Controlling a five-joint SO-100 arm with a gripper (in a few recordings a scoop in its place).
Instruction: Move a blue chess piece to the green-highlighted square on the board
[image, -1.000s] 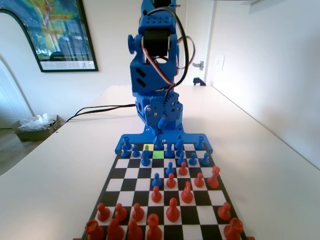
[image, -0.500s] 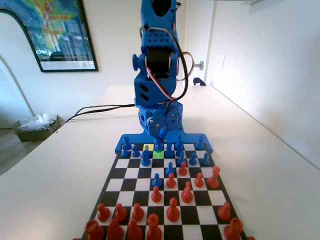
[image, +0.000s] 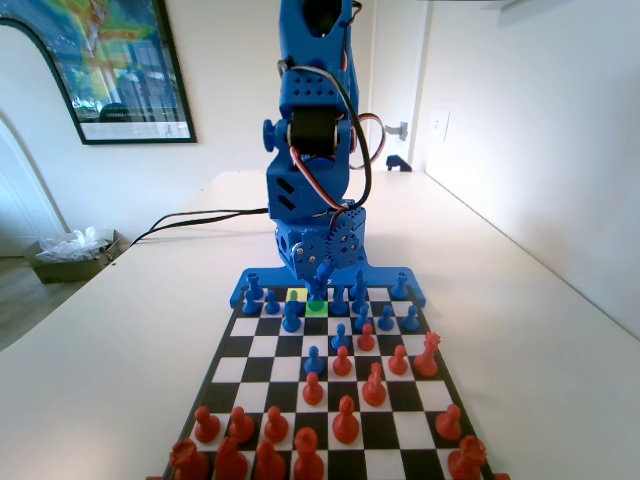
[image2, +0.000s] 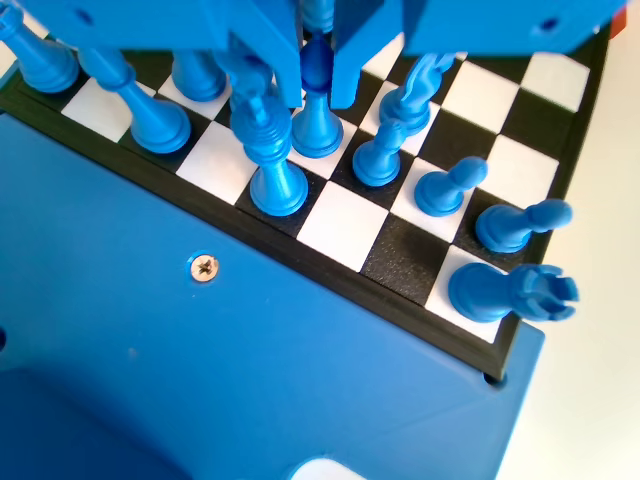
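While the tool (image2: 316, 72) is clamping the blue chess piece (image2: 317, 110), neighbours beside the green-highlighted square (image: 316, 308) are risking a knock.

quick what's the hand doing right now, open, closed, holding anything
Hand: low over the board's back rows, jaws close on either side of a slender blue chess piece; whether they actually grip it cannot be told.
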